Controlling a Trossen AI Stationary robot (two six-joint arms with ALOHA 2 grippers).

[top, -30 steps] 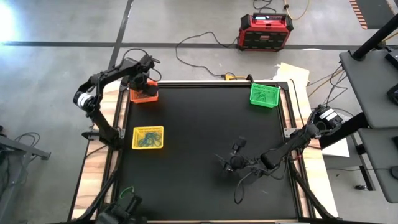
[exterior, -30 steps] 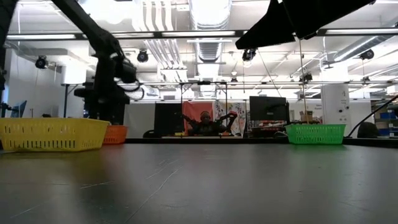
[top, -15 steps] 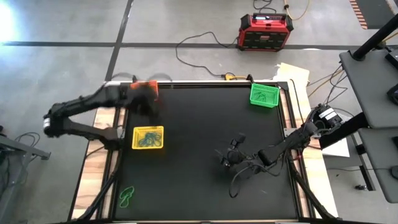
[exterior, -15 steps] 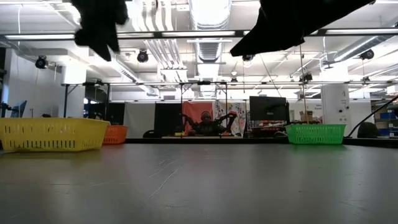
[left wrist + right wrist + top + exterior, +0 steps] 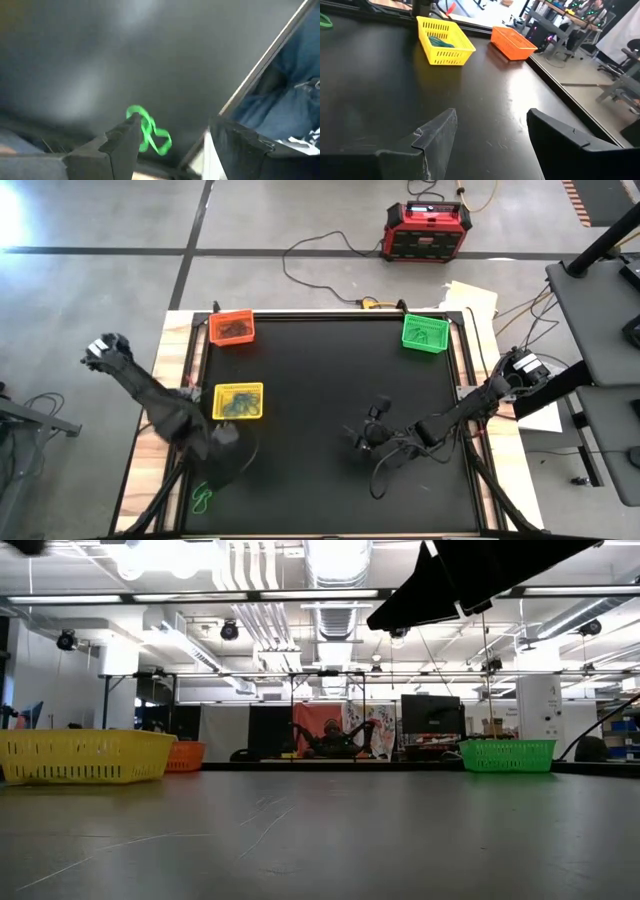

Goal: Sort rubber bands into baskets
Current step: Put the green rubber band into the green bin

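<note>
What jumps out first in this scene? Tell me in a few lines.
Three bright baskets stand out on the black table: orange and green at the far corners, yellow at the left edge. The left gripper, open, hangs over a green rubber band near the table's front left corner. The right gripper waits open mid-table.

The left gripper no longer hangs over the orange basket at the table's far left corner; it now sits near the front left, just beside the yellow basket, above a green rubber band.

Bright overhead lighting, blurred left wrist view
</note>
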